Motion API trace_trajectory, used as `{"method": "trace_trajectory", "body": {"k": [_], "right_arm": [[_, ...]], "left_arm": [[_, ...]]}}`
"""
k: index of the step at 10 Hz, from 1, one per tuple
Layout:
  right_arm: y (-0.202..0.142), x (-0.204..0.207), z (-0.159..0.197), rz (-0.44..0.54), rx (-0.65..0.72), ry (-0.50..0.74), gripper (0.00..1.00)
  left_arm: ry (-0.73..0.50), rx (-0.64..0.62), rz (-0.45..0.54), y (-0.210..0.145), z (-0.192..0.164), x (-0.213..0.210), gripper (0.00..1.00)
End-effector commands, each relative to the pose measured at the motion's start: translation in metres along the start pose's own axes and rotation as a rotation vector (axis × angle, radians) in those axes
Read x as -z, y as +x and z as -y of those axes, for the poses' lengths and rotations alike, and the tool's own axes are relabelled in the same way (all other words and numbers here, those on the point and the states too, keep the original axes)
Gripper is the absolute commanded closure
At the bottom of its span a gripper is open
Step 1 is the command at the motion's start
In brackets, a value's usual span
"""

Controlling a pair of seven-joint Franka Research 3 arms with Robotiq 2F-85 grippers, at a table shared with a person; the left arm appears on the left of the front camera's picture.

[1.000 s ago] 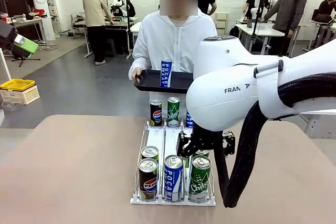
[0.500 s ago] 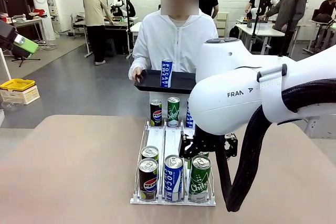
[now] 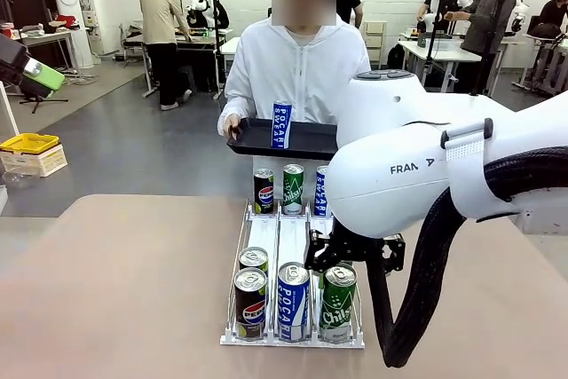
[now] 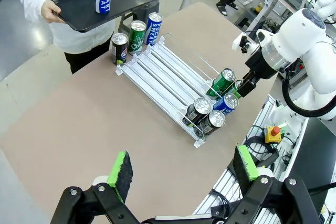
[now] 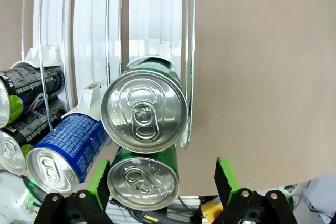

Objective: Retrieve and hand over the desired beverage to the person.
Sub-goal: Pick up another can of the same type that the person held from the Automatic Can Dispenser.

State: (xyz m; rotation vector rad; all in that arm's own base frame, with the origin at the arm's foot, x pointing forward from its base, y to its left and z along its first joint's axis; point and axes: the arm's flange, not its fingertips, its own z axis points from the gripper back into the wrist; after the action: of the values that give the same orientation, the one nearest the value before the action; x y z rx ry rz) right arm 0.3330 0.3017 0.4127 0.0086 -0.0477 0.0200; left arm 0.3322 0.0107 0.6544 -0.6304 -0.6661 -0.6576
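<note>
Foreground, left wrist view: the left gripper hangs high over the near edge of the table, its green pads spread wide with nothing between them.

Lower centre, front view: the rack holds five cans at its near end. The right gripper stands just above the green can in the rack's right lane. Over the last second it has sunk slightly and drifted toward the lower right of the frame, uncovering a blue can in the far row. In its wrist view the fingers are splayed either side of this can, with a second green can just behind it, and are closed on neither. This reads as an approach with the grasp not yet made, and the green can is probably the requested drink.

Upper centre: the person holds a black tray carrying one blue-and-white can.
</note>
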Motion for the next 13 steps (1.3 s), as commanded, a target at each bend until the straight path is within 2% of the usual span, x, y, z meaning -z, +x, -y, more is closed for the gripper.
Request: {"method": "trace_trajectory", "body": {"k": [1,7,8,9,11,13], "right_arm": [[-0.0031,0.0059,0.0026,0.013,0.003,0.038,0.00],[-0.0023,0.0079,0.0028,0.034,-0.015,0.076,0.00],[-0.0030,0.0076,0.0032,0.036,-0.025,0.096,0.19],[-0.0017,0.0077,0.0046,0.015,-0.007,0.101,0.59],[-0.0019,0.0076,0.0048,-0.007,0.005,0.104,1.00],[-0.0013,0.0083,0.0051,-0.017,0.007,0.109,1.00]], "left_arm": [[-0.019,0.017,0.012,-0.0010,-0.0020,-0.0011,0.00],[-0.019,0.017,0.012,-0.0010,-0.0020,-0.0011,0.00],[-0.019,0.017,0.012,-0.0010,-0.0020,-0.0011,0.00],[-0.019,0.017,0.012,-0.0010,-0.0020,-0.0011,0.00],[-0.019,0.017,0.012,-0.0010,-0.0020,-0.0011,0.00],[-0.019,0.017,0.012,-0.0010,-0.0020,-0.0011,0.00]]}}
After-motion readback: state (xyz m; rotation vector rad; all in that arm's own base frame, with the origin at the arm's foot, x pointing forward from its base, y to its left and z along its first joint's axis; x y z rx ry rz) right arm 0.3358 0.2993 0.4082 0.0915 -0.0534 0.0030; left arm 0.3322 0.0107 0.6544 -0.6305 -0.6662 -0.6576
